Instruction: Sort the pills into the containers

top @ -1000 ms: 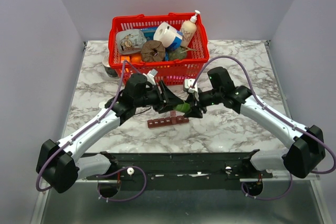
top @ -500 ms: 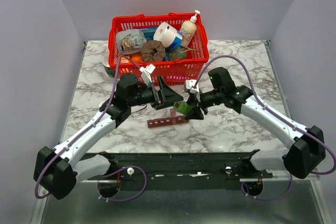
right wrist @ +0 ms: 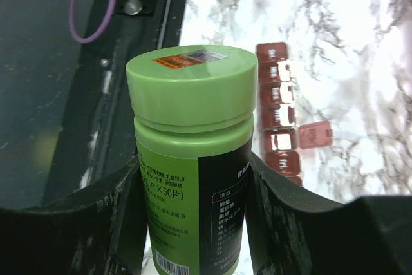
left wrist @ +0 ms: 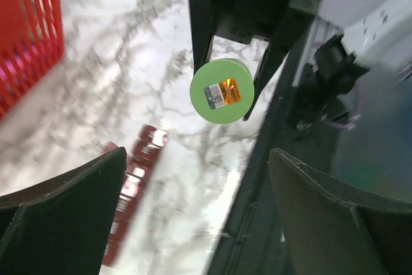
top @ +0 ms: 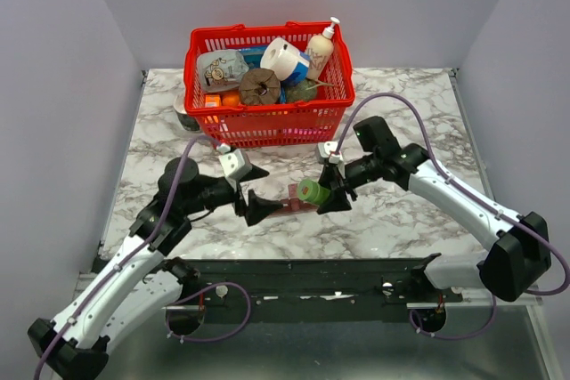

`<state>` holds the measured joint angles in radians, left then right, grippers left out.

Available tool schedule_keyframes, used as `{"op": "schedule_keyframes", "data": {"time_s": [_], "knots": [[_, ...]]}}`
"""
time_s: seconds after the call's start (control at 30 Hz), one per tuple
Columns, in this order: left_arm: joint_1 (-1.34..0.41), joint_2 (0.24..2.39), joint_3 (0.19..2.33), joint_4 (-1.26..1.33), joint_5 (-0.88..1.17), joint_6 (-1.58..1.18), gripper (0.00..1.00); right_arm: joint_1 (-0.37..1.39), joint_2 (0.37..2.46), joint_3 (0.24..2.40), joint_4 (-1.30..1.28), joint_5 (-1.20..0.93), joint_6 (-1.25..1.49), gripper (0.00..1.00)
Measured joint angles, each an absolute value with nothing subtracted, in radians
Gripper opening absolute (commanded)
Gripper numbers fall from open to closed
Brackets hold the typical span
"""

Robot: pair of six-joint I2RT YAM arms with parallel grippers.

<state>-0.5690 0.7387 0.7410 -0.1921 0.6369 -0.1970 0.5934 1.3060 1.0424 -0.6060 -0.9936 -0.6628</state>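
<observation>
Progress looks slight to me: my right gripper [right wrist: 193, 198] clamps the capped green bottle [right wrist: 190, 159] above the table [top: 401, 220], my left gripper [left wrist: 198, 152] gapes empty facing its cap [left wrist: 222, 91], and the pill organizer [right wrist: 278, 114] lies below, one lid [right wrist: 315, 134] up, no pills visible inside.

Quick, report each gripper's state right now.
Left gripper: open, empty.
Right gripper: closed on the green bottle.
</observation>
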Motion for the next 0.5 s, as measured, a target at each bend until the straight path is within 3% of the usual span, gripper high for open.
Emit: {"op": "schedule_keyframes", "data": {"time_s": [0.13, 0.5], "knots": [[-0.603, 0.648, 0.678, -0.155, 0.651, 0.043, 0.99, 0.593, 1.32, 1.05, -0.659, -1.027, -0.705, 0.03], [-0.779, 0.852, 0.746, -0.136, 0.641, 0.305, 0.96, 0.593, 1.335, 1.063, -0.702, -1.054, -0.735, 0.03]]}}
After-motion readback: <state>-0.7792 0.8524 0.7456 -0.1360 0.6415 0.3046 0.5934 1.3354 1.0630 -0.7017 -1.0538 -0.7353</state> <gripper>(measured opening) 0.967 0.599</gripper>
